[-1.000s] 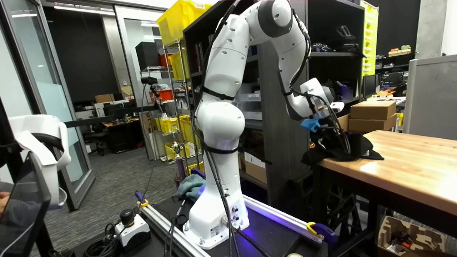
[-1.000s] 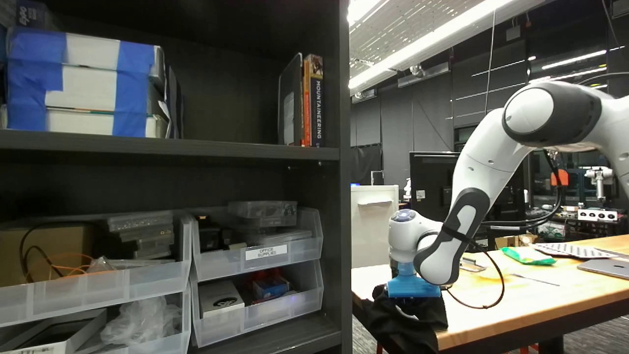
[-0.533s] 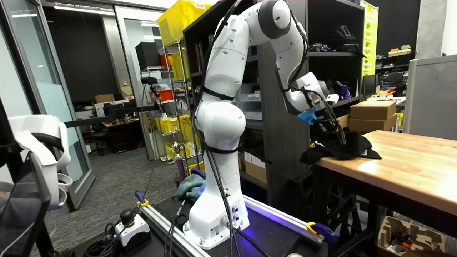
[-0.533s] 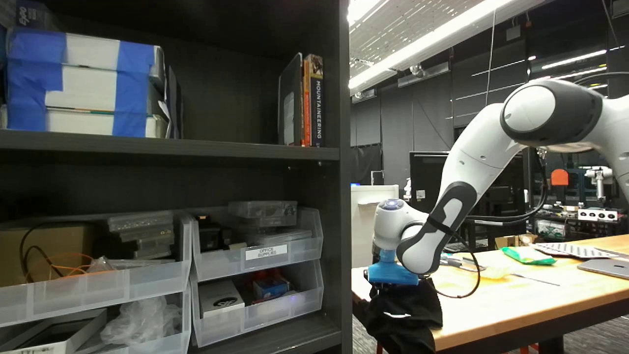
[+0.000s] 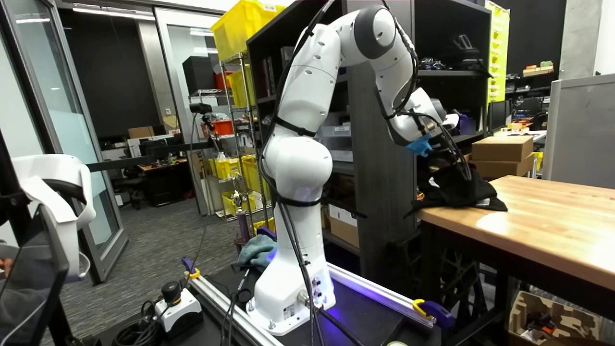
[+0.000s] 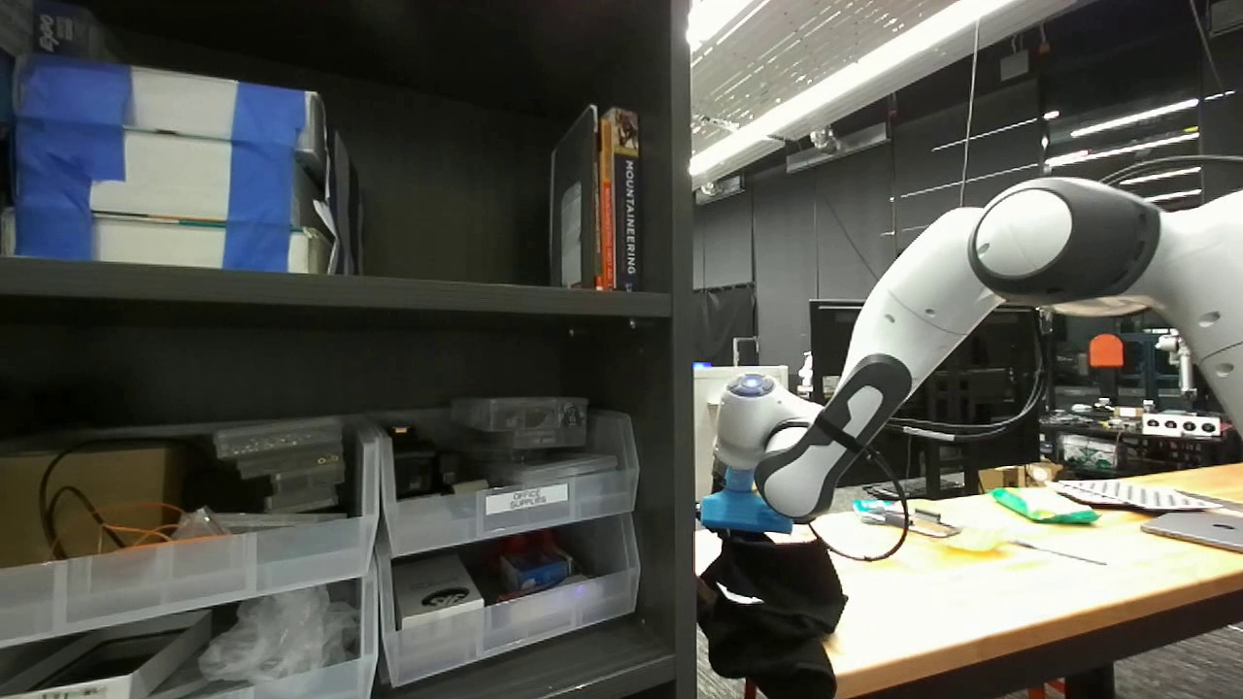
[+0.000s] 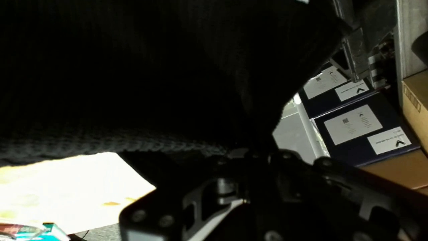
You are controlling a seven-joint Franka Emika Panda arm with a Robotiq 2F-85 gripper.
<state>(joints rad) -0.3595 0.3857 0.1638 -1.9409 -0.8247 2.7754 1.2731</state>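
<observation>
- We see a dark bookcase [image 6: 388,296] with upright books [image 6: 620,209] and clear bins [image 6: 437,521].
- We find two stacked cardboard boxes [image 5: 499,153].
- We notice a yellow tub [image 5: 242,28] atop a rack [image 5: 208,92].

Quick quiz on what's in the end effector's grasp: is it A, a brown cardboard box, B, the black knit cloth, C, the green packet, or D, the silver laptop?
B: in the wrist view the black knit cloth gathers to a bunch at the end effector, and an exterior view shows it hanging from there.
</observation>
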